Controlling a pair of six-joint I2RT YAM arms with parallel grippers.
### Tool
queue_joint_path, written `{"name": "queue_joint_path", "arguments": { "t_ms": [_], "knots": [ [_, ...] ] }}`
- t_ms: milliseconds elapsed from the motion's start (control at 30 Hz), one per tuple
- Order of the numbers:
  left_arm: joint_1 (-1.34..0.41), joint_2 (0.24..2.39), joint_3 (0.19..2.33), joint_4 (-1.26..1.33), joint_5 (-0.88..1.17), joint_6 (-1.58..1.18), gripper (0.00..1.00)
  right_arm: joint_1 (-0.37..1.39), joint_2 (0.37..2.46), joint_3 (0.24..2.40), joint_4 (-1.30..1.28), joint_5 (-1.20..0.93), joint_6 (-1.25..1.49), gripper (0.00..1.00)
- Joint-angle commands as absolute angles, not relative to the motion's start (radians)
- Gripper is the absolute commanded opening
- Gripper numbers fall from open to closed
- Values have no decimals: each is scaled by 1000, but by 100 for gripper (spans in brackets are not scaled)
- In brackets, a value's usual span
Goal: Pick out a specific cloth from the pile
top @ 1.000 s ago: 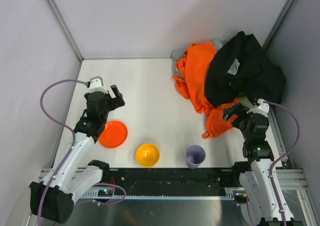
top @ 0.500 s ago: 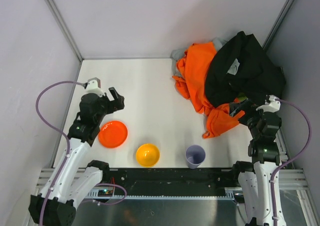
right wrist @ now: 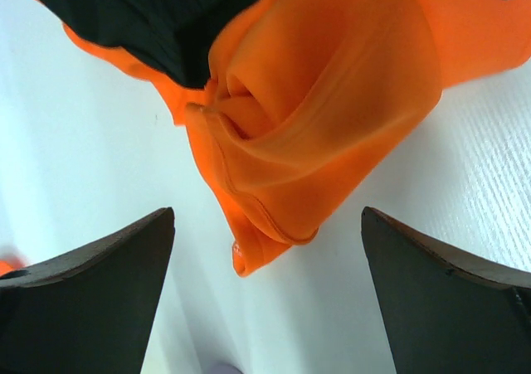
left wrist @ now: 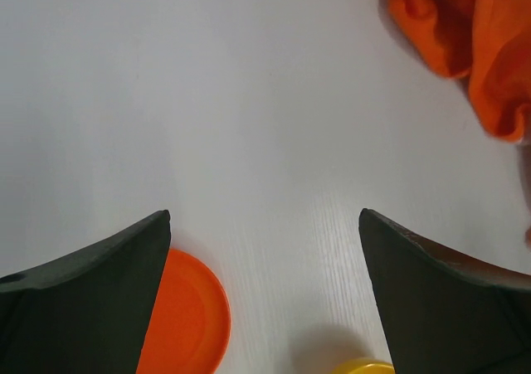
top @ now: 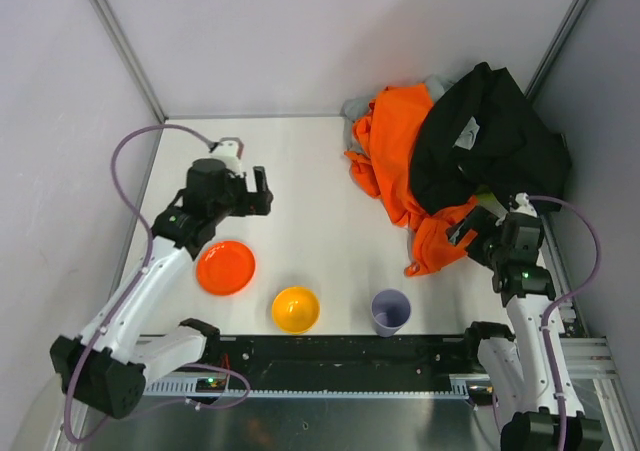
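The pile sits at the back right: a big orange garment (top: 398, 156), a black garment (top: 490, 141) on top of it, and a grey cloth (top: 436, 87) behind. A pale green sliver that may be the lime-green cloth (top: 488, 200) shows under the black garment's lower edge; the rest is hidden. My right gripper (top: 466, 228) is open and empty, right at the orange garment's lower hem (right wrist: 274, 225), with the black garment (right wrist: 141, 17) beyond it. My left gripper (top: 262, 191) is open and empty over bare table, far left of the pile; the orange garment (left wrist: 477, 51) is at its view's top right.
An orange plate (top: 225, 267), a yellow bowl (top: 295, 308) and a purple cup (top: 390, 312) stand along the table's front. The plate (left wrist: 187, 316) and the bowl (left wrist: 365, 366) also show in the left wrist view. Walls enclose the table on three sides.
My left gripper has swung right and toward the table's middle, away from the plate. My right gripper shifted right, then back left to the orange hem. The pile has not moved.
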State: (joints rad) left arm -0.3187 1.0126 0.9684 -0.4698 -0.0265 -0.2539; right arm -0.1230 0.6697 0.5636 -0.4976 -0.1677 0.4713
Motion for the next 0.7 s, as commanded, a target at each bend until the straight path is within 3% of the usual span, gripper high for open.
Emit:
{"name": "queue_joint_path", "arguments": {
  "t_ms": [0, 267, 533, 667],
  "knots": [
    [-438, 1095, 1053, -593, -250, -167, 100, -52, 679, 611, -556, -88, 492, 99],
    [-665, 1242, 1001, -601, -671, -105, 100, 37, 715, 619, -556, -30, 516, 99],
    [-673, 1225, 982, -584, -675, -143, 100, 58, 759, 622, -560, -29, 535, 99],
    [-673, 1187, 966, -549, -524, -150, 100, 58, 806, 614, -555, -43, 560, 99]
  ]
}}
